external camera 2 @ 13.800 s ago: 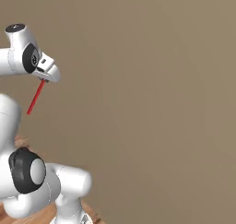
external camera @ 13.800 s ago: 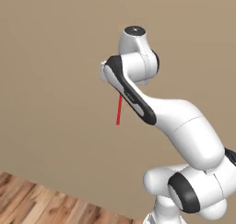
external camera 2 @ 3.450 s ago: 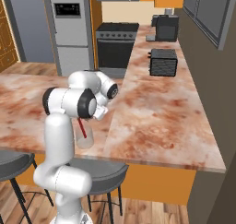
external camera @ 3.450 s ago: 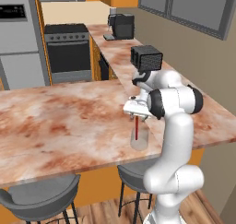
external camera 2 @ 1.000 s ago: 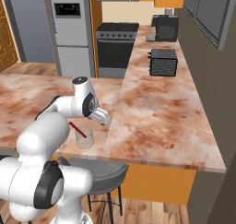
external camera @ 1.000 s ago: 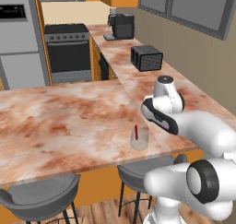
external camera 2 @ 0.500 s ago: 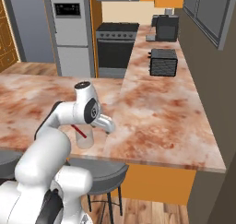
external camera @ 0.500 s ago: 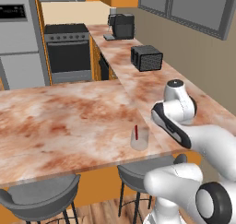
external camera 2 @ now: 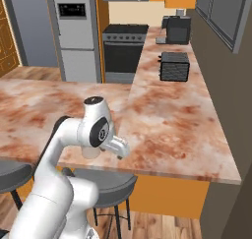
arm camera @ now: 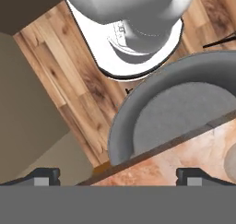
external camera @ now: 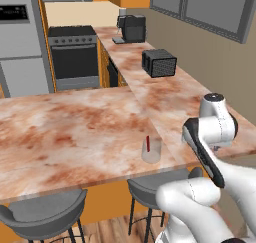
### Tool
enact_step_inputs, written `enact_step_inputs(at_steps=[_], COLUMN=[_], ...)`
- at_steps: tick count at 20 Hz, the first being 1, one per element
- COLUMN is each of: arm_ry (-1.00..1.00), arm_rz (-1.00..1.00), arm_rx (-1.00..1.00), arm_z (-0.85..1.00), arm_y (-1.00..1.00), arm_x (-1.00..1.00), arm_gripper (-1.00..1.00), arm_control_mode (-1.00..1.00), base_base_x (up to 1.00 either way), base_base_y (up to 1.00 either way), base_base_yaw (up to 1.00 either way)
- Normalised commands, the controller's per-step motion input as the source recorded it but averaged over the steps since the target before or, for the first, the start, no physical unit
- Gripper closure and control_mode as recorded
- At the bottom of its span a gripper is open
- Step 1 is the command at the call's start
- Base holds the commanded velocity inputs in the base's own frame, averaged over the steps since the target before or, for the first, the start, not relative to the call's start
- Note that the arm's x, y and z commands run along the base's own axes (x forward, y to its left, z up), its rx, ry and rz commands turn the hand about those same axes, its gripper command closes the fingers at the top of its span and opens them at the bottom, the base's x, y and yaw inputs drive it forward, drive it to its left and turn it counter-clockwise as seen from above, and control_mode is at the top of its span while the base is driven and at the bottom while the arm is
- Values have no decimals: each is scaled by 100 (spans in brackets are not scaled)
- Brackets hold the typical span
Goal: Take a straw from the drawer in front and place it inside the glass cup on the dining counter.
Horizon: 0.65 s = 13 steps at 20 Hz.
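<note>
Straw (external camera: 147, 142) stands inside the glass cup (external camera: 151, 151), red tip above the rim, near the front edge of the worktop (external camera: 75, 132). Over the last few seconds the arm has drawn back from directly over the cup toward the robot's body, leaving cup and straw in place. The tool (arm camera: 117, 178) is empty, fingertips (arm camera: 44, 176) spread wide, looking down past the worktop edge at a grey stool (arm camera: 184, 112) and the wooden floor (arm camera: 69, 80). Judgement: placement is complete.

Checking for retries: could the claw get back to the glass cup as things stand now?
Probably yes. The glass cup stands near the dining counter edge with the straw in it, nothing beside it, and the claw sits open close by.
</note>
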Motion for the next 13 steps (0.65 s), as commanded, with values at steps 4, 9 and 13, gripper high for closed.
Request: enact_step_inputs(at_steps=[4,9,13], arm_ry=[0,0,0], arm_rz=[0,0,0], arm_rx=[0,0,0], arm_z=[0,0,0], arm_y=[-23,-15,-4], arm_x=[-77,-71,-57], arm_gripper=[-100,-100,-100], arm_control_mode=[-100,-100,-100], base_base_x=[0,0,0], base_base_y=[0,0,0], base_base_yaw=[0,0,0])
